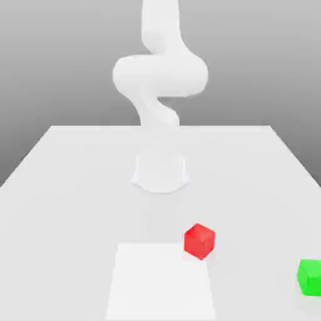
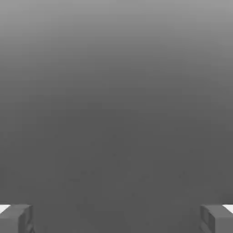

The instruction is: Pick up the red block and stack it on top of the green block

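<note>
White patch (image 1: 160,282) on table (image 1: 56,232), nearest the camera, running to the exterior view's bottom edge. Green block (image 1: 310,278) on table at the exterior view's right, partly cut off by the frame edge. Red block (image 1: 199,241) at the patch's far corner on the exterior view's right, overlapping that corner in the picture; sits turned, one vertical edge toward the camera. Blocks are well apart, green one nearer the camera than red. Arm (image 1: 160,75) is white, rises from its base (image 1: 160,173) beyond the blocks and runs out of the exterior view at the top. Gripper (image 2: 116,219) is wide, fingers (image 2: 16,220) far apart in the hand view. Background (image 2: 116,113) there is plain grey, shading lighter at one edge.
</note>
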Robot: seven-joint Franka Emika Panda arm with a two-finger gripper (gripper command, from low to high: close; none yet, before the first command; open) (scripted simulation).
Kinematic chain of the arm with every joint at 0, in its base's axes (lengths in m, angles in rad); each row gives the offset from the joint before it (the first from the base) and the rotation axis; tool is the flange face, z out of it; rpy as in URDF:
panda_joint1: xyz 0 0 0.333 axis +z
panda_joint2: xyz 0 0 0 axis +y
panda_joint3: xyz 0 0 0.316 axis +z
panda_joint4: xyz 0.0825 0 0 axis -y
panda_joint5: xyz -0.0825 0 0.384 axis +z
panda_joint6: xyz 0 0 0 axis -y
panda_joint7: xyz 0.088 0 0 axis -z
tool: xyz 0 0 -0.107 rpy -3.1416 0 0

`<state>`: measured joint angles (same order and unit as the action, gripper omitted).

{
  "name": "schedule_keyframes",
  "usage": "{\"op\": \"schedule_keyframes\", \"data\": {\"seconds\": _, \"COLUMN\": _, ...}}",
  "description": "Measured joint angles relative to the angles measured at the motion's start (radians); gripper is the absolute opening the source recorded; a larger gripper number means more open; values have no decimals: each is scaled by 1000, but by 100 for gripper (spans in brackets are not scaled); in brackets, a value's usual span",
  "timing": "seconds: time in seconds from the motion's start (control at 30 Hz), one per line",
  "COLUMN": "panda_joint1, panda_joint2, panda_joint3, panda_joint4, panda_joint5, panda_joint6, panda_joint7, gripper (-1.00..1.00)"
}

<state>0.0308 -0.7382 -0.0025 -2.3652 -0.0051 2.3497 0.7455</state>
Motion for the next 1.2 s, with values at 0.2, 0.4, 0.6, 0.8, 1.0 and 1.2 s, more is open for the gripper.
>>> {"op": "schedule_keyframes", "data": {"seconds": 0.2, "panda_joint1": 84, "panda_joint2": 180, "panda_joint3": -9, "panda_joint4": -184, "panda_joint5": -9, "panda_joint6": 143, "panda_joint7": -161, "gripper": 0}}
{"op": "schedule_keyframes", "data": {"seconds": 0.4, "panda_joint1": 170, "panda_joint2": 367, "panda_joint3": -23, "panda_joint4": -374, "panda_joint5": -12, "panda_joint6": 288, "panda_joint7": -334, "gripper": 0}}
{"op": "schedule_keyframes", "data": {"seconds": 0.6, "panda_joint1": 248, "panda_joint2": 656, "panda_joint3": -21, "panda_joint4": -544, "panda_joint5": 0, "panda_joint6": 506, "panda_joint7": -525, "gripper": 0}}
{"op": "schedule_keyframes", "data": {"seconds": 0.8, "panda_joint1": 248, "panda_joint2": 903, "panda_joint3": -4, "panda_joint4": -531, "panda_joint5": 18, "panda_joint6": 712, "panda_joint7": -558, "gripper": -100}}
{"op": "schedule_keyframes", "data": {"seconds": 1.0, "panda_joint1": 245, "panda_joint2": 920, "panda_joint3": -2, "panda_joint4": -529, "panda_joint5": 16, "panda_joint6": 725, "panda_joint7": -556, "gripper": -100}}
{"op": "schedule_keyframes", "data": {"seconds": 1.2, "panda_joint1": 245, "panda_joint2": 756, "panda_joint3": -5, "panda_joint4": -552, "panda_joint5": 5, "panda_joint6": 584, "panda_joint7": -548, "gripper": -100}}
